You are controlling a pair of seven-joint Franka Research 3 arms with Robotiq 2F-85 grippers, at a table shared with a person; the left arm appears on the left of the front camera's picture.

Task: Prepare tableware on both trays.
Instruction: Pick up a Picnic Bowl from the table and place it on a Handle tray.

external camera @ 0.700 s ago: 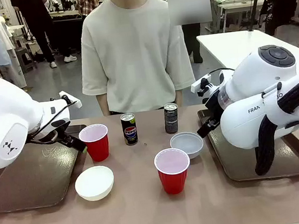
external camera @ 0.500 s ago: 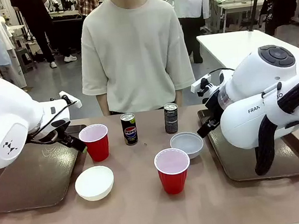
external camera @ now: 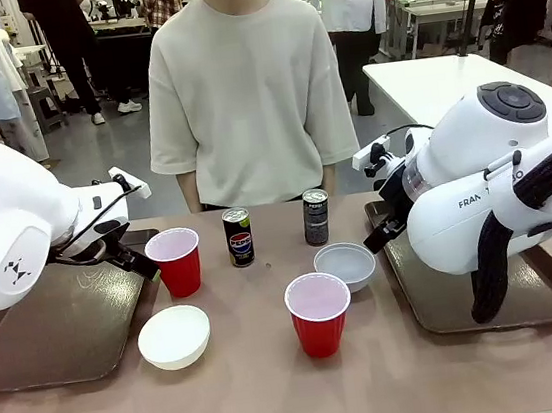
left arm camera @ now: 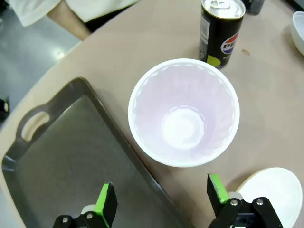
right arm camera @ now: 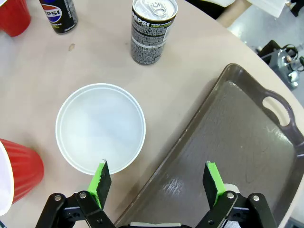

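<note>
Six pieces of tableware stood on the brown table [external camera: 279, 397] between two dark trays while a person [external camera: 247, 89] in a pale T-shirt waited at the 12 o'clock edge. The left pincer [left arm camera: 160, 190] was spread wide and held nothing. One of its green pads [left arm camera: 105, 205] hung above the left tray [left arm camera: 61, 156] and the other above the tabletop. The far red cup [left arm camera: 184, 112] stood upright just beyond them, on the table hard against the tray's rim, and neither pad could be seen touching it. The right pincer [right arm camera: 156, 166] gaped just as wide and was just as empty. One pad hung over the right tray [right arm camera: 228, 137] and the other sat at the rim of the right bowl [right arm camera: 100, 128]; whether it touched that rim could not be told.

From the front, the Pepsi can [external camera: 239, 237] stood near the middle of the table, with the far red cup at its 9 o'clock and the grey can [external camera: 316, 218] at its 3 o'clock. The right bowl sat at the grey can's 5 o'clock, just beside the right tray. The left bowl [external camera: 174, 336] lay at the far red cup's 6 o'clock, and the near red cup [external camera: 318, 313] stood upright at the Pepsi can's 5 o'clock. The trays lay at the table's 9 and 3 o'clock sides.
</note>
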